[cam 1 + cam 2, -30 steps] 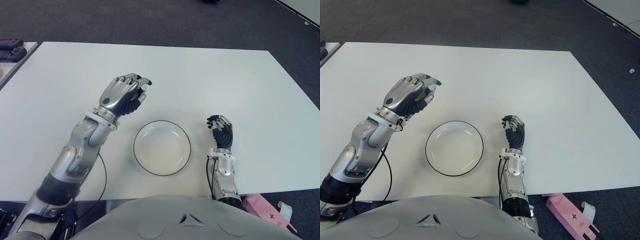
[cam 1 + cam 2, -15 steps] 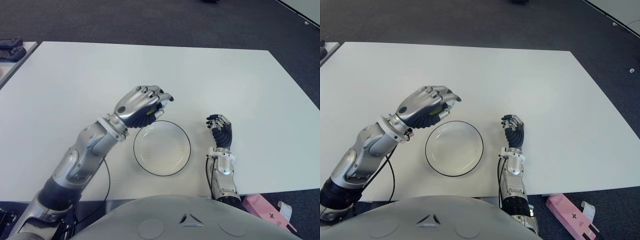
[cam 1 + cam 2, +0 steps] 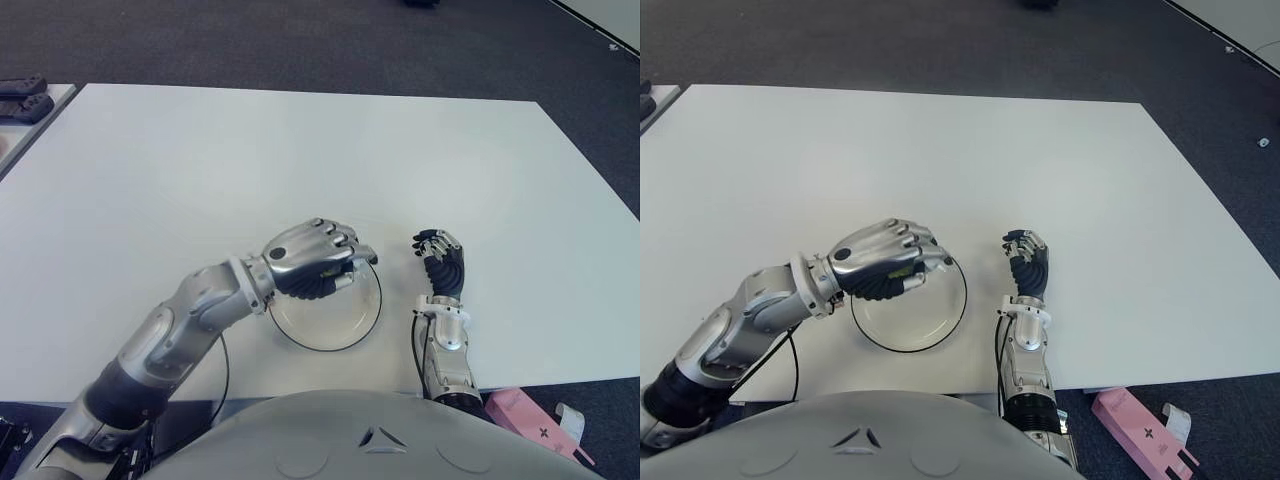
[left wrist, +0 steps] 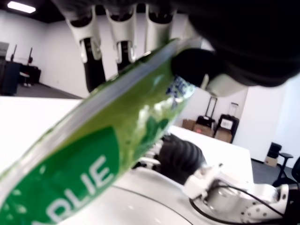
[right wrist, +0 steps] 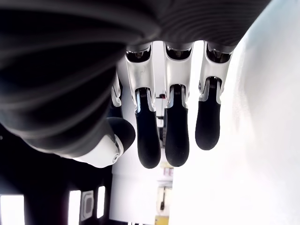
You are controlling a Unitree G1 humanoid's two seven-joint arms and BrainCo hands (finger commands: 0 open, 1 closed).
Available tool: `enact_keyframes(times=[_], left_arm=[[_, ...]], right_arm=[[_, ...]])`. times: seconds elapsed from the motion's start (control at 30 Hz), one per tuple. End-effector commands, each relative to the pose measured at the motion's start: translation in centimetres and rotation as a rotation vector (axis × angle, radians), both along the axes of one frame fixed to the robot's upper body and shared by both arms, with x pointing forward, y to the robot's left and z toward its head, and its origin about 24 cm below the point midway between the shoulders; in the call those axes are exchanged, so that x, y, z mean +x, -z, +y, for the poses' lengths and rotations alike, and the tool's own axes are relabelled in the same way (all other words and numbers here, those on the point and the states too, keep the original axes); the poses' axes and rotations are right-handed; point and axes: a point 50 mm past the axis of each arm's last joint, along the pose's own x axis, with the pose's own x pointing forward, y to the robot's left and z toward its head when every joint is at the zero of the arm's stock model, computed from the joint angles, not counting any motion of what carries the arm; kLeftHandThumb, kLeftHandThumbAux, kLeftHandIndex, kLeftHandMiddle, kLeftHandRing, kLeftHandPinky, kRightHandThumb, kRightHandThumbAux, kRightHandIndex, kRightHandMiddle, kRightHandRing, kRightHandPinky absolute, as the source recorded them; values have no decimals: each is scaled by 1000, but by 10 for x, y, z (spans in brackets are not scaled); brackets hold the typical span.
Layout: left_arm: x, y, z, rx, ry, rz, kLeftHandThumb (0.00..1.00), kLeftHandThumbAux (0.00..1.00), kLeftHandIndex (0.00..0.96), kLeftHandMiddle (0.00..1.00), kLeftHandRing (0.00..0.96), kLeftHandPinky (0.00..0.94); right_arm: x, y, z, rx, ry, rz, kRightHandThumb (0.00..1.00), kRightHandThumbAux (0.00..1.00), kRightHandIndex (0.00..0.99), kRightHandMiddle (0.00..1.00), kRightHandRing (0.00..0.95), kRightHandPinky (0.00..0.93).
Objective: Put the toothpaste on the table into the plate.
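Observation:
My left hand (image 3: 318, 262) is shut on a green toothpaste tube (image 4: 117, 131). The hand hangs over the far left part of the white plate with a dark rim (image 3: 374, 303), near the table's front edge. In the right eye view only a sliver of the green tube (image 3: 902, 272) shows under the curled fingers (image 3: 902, 238). In the left wrist view the tube lies slanted between the fingers (image 4: 92, 52) and the thumb. My right hand (image 3: 440, 260) stands idle just right of the plate, fingers relaxed, holding nothing.
The white table (image 3: 300, 140) stretches far beyond the plate. A pink box (image 3: 525, 412) lies on the floor past the table's front edge, right of my right arm. Dark devices (image 3: 22, 97) sit on a neighbouring surface at the far left.
My left hand has carried the tube right and towards me, from the bare table left of the plate to above the plate, and it has come lower. The right hand has not moved.

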Motion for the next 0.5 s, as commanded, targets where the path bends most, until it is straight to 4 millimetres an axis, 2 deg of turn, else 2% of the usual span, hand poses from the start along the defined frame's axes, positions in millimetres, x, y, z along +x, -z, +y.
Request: enact_keyframes(times=[0.03, 0.13, 0.27, 0.5], left_arm=[[-2, 14, -6, 48, 42, 70, 846, 672, 397, 564, 878, 882], [-1, 24, -8, 65, 64, 71, 846, 672, 399, 568, 880, 884], [-2, 57, -14, 111, 60, 86, 846, 671, 403, 573, 882, 887], [-5, 71, -18, 115, 33, 100, 846, 669, 405, 572, 883, 887]], right_arm=[[-5, 7, 0, 18, 9, 35, 706, 729, 431, 507, 498, 492], [-5, 7, 0, 17, 8, 33, 706, 729, 431, 507, 498, 493], [-6, 7, 0, 20, 9, 33, 708, 729, 432, 508, 502, 503], [-7, 6, 0, 25, 15, 34, 710, 729, 432, 506, 506, 508]])
